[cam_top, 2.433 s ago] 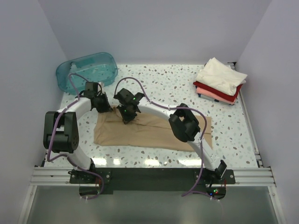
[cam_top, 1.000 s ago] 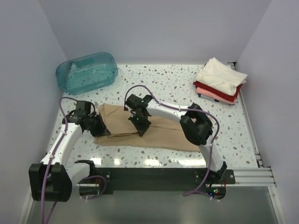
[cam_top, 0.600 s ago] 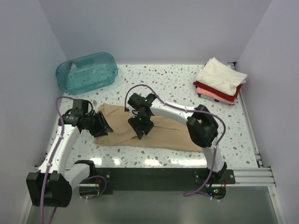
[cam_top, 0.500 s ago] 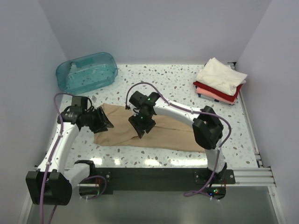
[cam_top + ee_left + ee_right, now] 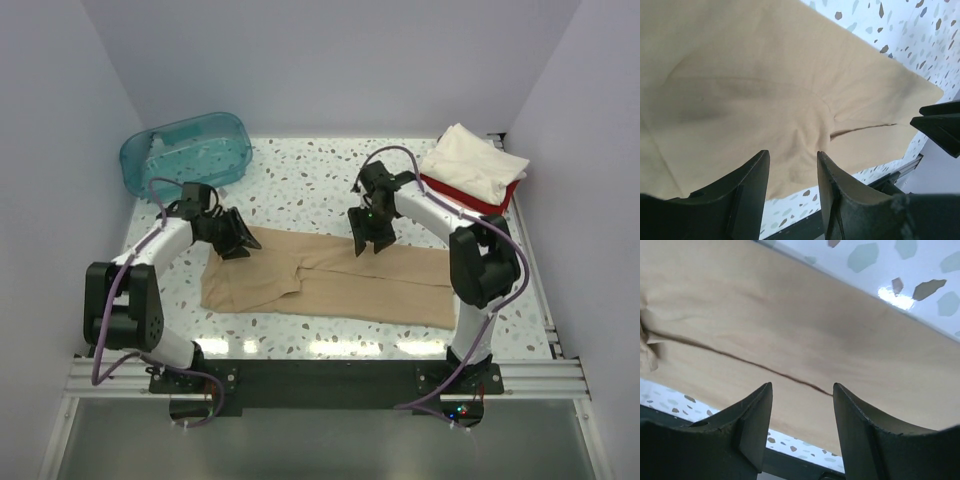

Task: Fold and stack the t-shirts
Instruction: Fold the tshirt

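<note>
The tan pair of trousers (image 5: pixel 330 285) lies flat on the speckled table (image 5: pixel 330 180), folded into a long strip running left to right. My left gripper (image 5: pixel 240 244) hovers over its far left corner, open and holding nothing. My right gripper (image 5: pixel 366 243) hangs over the strip's far edge, also open and holding nothing. In the left wrist view tan cloth (image 5: pixel 765 75) fills the frame beyond the parted fingers (image 5: pixel 758 172). The right wrist view shows tan cloth (image 5: pixel 815 330) crossed by a dark fold line (image 5: pixel 740 360). A folded cream t-shirt (image 5: pixel 475 160) tops a red one (image 5: pixel 503 203) at the back right.
A translucent teal tub (image 5: pixel 185 152) stands at the back left corner. White walls close in the table on the left, back and right. The arm bases and a metal rail (image 5: pixel 320 375) run along the near edge.
Both grippers were shut on the tan trousers' edge a second ago. They have opened, let the cloth go and moved toward the far edge, the right one also to the right.
</note>
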Available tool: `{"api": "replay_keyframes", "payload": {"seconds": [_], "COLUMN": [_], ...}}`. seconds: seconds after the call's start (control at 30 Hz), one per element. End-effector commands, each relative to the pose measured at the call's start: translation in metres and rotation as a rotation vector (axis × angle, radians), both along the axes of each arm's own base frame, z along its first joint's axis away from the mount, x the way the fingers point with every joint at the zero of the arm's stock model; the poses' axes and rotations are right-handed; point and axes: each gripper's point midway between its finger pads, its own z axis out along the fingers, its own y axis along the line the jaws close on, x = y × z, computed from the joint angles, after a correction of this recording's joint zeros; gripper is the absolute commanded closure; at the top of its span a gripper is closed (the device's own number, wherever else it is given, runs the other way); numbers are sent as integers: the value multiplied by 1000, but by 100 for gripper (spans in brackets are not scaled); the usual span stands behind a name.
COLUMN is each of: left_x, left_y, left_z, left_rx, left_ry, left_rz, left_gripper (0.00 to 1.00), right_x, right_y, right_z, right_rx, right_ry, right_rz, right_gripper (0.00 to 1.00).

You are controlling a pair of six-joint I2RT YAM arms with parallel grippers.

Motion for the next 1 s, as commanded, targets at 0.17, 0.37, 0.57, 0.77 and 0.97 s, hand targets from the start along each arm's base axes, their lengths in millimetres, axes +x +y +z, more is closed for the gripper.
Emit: {"api": "replay_keyframes", "payload": {"seconds": [0.17,0.37,0.57,0.77,0.97], "left_x": [47,51,69,99,142], "left_y": [-26,-28,-42,-73,-97], "left_z": [-23,-64,-84,-97,-112], "left_rx": [-71,-10,42,55,21], "left_ry": [-34,55,84,90,81], "left_rz": [-74,-142,-221,-307,-326], "left_gripper": [52,52,51,51,51], "right_x": [12,-4,-21,-29,-30], "right_y": [-34,-58,-78,-92,-101], "right_z": [-43,-65,-73,-64,-52], "right_rx": [-57,-110,-168,-217,-269], "right_ry": [21,71,111,128,151], "right_rz": [-60,-98,-152,-196,-228], "right_gripper": [44,44,44,44,44]}}
